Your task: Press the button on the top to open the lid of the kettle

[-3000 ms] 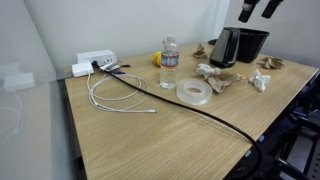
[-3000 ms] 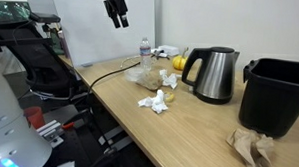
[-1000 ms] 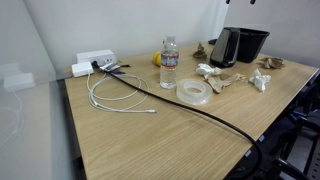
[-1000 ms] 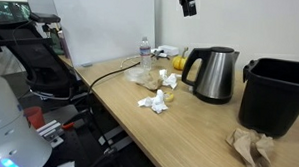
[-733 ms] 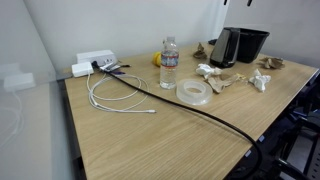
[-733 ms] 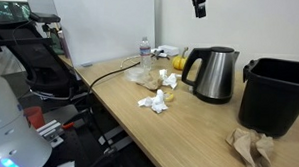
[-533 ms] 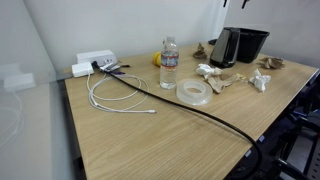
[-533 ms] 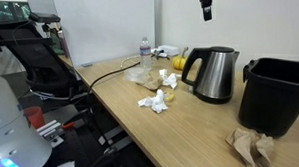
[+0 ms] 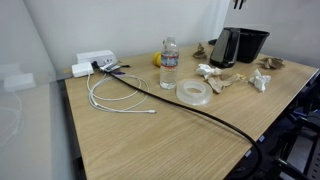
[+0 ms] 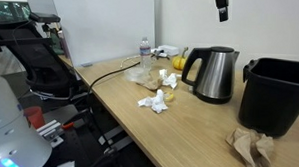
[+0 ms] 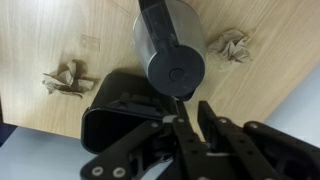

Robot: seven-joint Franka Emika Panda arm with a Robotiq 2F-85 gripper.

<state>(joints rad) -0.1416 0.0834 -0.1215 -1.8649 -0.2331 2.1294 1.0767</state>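
Gripper (image 10: 222,6) has shifted right along the upper edge of the exterior view and is now above the kettle (image 10: 215,76). The kettle remains right of centre on the table (image 10: 178,127), lid (image 11: 175,68) down. Fingers (image 11: 172,135) are drawn nearly together, grasping nothing.

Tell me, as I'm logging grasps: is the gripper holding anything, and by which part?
Nothing is held. The gripper hangs in the air above the kettle, clear of its lid.
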